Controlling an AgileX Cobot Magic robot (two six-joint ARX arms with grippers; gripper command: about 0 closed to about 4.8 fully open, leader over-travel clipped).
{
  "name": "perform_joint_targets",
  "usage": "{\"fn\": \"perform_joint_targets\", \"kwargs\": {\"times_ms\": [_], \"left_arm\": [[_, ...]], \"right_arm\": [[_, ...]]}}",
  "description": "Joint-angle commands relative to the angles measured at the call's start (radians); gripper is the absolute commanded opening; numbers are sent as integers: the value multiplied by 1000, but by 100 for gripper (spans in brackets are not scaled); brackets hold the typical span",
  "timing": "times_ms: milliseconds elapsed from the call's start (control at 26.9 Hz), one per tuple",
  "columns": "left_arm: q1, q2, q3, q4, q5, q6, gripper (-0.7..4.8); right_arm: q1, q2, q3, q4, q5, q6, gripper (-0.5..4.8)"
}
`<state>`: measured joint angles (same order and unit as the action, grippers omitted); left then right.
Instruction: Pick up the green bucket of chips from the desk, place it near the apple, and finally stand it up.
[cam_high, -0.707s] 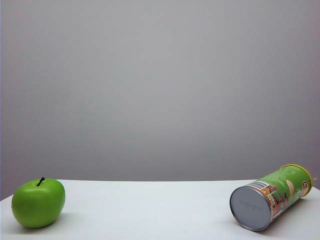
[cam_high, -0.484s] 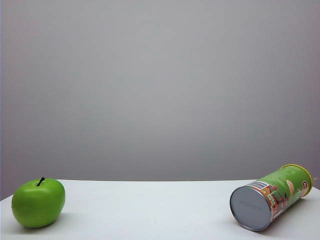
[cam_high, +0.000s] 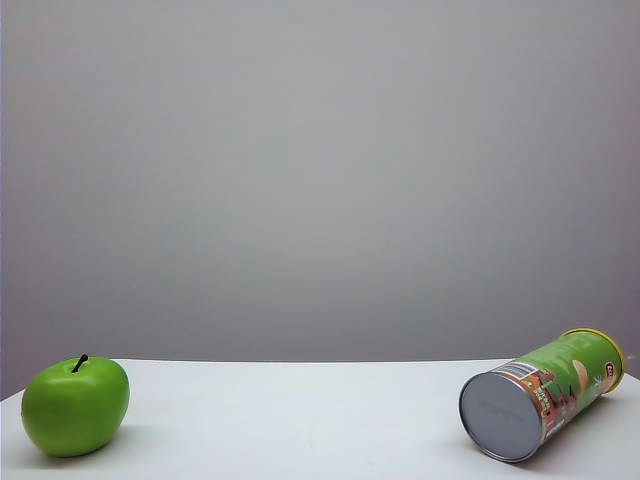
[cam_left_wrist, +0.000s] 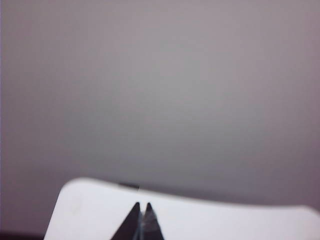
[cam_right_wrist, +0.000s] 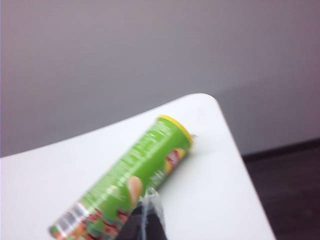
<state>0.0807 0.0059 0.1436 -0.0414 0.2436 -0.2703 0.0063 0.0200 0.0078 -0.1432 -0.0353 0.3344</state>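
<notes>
Green bucket of chips: one can, lying on its side at the right end of the desk, silver base turned toward the exterior camera, yellow lid pointing away toward the far right corner. One apple rests upright at the left end of the same surface, dark stem up, well apart from the can, with bare white tabletop between them. No arm appears in the exterior view.

Left wrist view: one left gripper, its two dark fingertips pressed together with nothing between them, held high and well short of the far rounded corner of the desk; neither the can nor the apple shows here.

Right wrist view: one right gripper, fingertips likewise pressed together and empty, held above the desk and short of the green bucket of chips. The tips do not touch the can. The can lies diagonally, lid toward the rounded desk corner, barcode end nearest the camera.
</notes>
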Motion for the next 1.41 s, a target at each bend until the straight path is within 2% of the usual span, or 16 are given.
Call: {"fn": "perform_joint_targets", "kwargs": {"times_ms": [37,149,298,446,595,670,744,930,967,1116,1228,1265,1302,1413], "left_arm": [[0,22,93,-59,-21,-18,-1],[1,86,169,-109,4,-8,-1],[1,271,289,-100,134,26,-1],[1,503,475,-185,229,173,7],[0,685,631,-282,262,249,26],[0,828,747,-327,331,332,26],[-2,930,821,-360,413,380,26],[-26,1040,905,-434,441,460,29],[-37,1059,923,-453,441,484,31],[-90,1121,979,-496,379,507,31],[-169,1176,1029,-557,257,524,31],[-209,1193,1044,-581,204,554,31],[-234,1203,1048,-582,172,572,31],[-294,1215,1052,-563,83,601,35]], "right_arm": [[0,1,17,100,-27,84,-1],[0,2,30,181,-27,109,-1],[0,29,94,185,16,108,-1],[-4,111,163,209,14,111,-1],[-4,220,216,286,7,111,-1],[-6,351,285,301,-48,110,-1],[-6,492,360,295,-119,111,-1],[-6,788,543,224,-230,111,2],[-6,840,580,209,-244,111,19],[-5,1059,752,127,-289,111,205],[11,1239,926,14,-272,116,285],[26,1302,983,-6,-238,150,409],[31,1325,1003,-12,-218,180,479],[60,1382,1045,-23,-176,250,479]]}}
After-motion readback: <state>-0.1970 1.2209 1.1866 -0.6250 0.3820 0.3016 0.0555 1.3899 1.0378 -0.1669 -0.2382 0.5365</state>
